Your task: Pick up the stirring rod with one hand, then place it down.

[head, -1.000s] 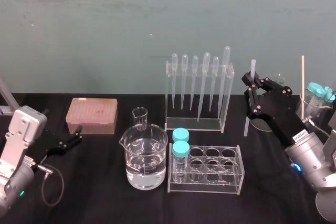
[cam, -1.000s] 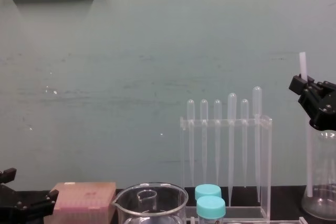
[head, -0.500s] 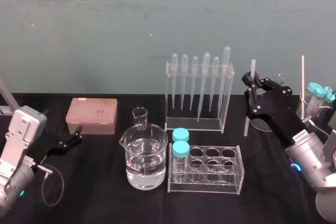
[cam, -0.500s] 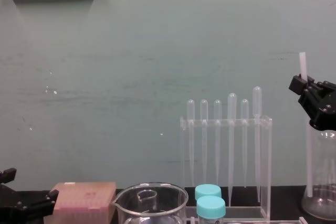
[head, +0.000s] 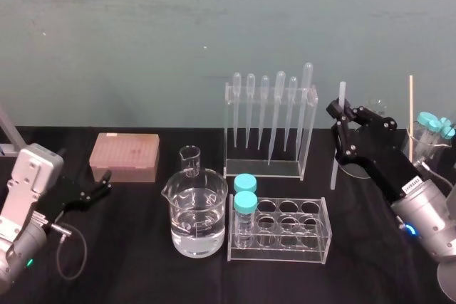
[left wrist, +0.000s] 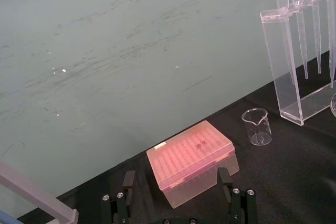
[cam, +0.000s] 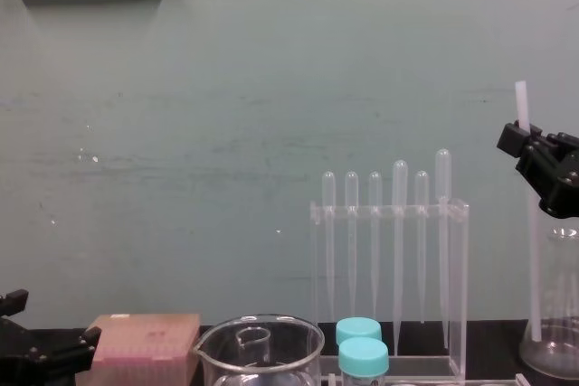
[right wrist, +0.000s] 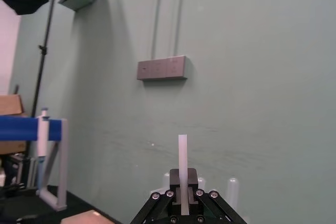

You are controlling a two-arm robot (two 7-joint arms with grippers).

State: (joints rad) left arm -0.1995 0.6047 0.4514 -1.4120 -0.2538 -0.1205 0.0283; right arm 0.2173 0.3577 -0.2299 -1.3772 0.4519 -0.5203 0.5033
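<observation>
**Right gripper** (head: 340,113). Raised at the right side of the table (head: 128,247), just right of the pipette rack (head: 265,169). The arm comes in from the lower right of the head view and slopes up and left. The black fingers point up and toward the rear wall, and the jaws are clenched on the rod. The right wrist view shows the rod pinched between both fingers, with a short length standing out past them.

**Rod** (head: 334,161). Translucent white, near upright, leaning slightly. It is gripped close to its upper end. Most of its length hangs below the gripper, between the pipette rack and the flask (cam: 559,332). In the chest view the lower end sits low beside the flask. Whether it touches the table cannot be told.

**Left gripper** (head: 105,183). Low at the left edge of the table, on a silver wrist at the lower left of the head view. The fingers point toward the tip box (head: 125,156) and stand well apart, holding nothing. The left wrist view shows the box lying beyond the gap, clear of both fingers.
</observation>
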